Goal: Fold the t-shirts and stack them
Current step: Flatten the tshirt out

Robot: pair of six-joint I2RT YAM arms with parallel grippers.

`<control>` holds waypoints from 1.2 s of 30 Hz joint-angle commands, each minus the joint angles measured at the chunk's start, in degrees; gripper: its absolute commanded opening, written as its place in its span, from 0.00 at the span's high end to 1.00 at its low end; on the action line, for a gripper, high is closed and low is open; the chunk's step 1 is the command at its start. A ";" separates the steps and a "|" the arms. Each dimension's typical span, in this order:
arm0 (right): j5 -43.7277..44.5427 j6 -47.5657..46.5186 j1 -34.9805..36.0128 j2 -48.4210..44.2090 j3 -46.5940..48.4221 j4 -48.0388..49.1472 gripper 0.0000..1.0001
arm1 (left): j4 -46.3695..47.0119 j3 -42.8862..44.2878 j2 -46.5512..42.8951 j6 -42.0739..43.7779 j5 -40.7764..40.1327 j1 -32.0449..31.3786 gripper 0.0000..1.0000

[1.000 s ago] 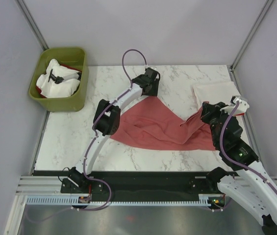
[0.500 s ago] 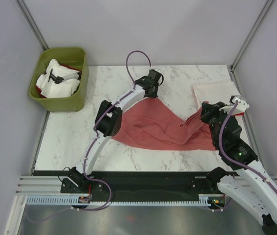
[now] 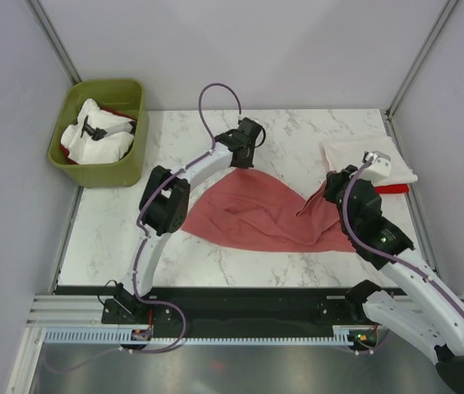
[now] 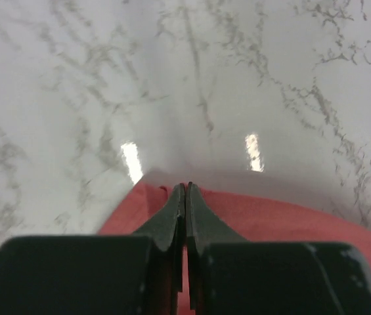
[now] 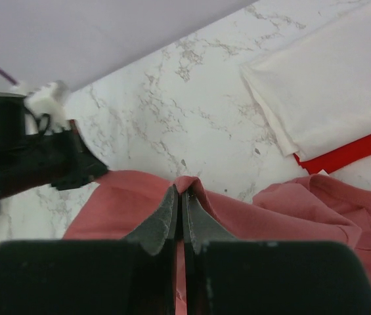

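A dusty salmon-red t-shirt [image 3: 256, 215] lies spread across the middle of the marble table. My left gripper [image 3: 246, 161] is at the shirt's far corner, and the left wrist view shows it [image 4: 186, 188] shut on the salmon edge [image 4: 290, 223]. My right gripper [image 3: 328, 190] is shut on a raised fold at the shirt's right side; the right wrist view shows that pinched fold [image 5: 205, 187] between its tips [image 5: 181, 191]. A folded cream-white t-shirt [image 3: 363, 154] lies at the far right on top of a bright red one [image 3: 392, 189].
A green bin [image 3: 125, 168] holding white and red cloth stands off the table's far left corner. Grey walls enclose the table [image 3: 117, 230] on three sides. The folded stack [image 5: 329, 92] lies just right of my right gripper.
My left gripper has closed on the shirt's far corner, and its elbow has swung left. My right arm has shifted slightly left with its fold of cloth.
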 commanded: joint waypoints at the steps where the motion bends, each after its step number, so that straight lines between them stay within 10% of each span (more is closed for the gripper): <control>1: -0.86 0.83 -0.83 6.11 2.26 1.56 1.00 | 5.22 -11.03 -17.01 -5.04 -6.37 3.06 0.98; 11: -15.98 0.57 -14.89 24.31 20.95 -4.64 1.00 | 12.79 -41.56 -48.22 -14.02 -2.24 17.56 0.98; 21: -28.36 0.39 -14.99 16.16 54.89 -16.46 1.00 | 4.88 -36.92 -72.38 -12.52 -1.36 20.47 0.98; 36: -32.59 -5.59 -14.99 -6.88 71.61 -16.28 1.00 | 0.58 -36.13 -106.69 -16.39 -1.45 20.47 0.98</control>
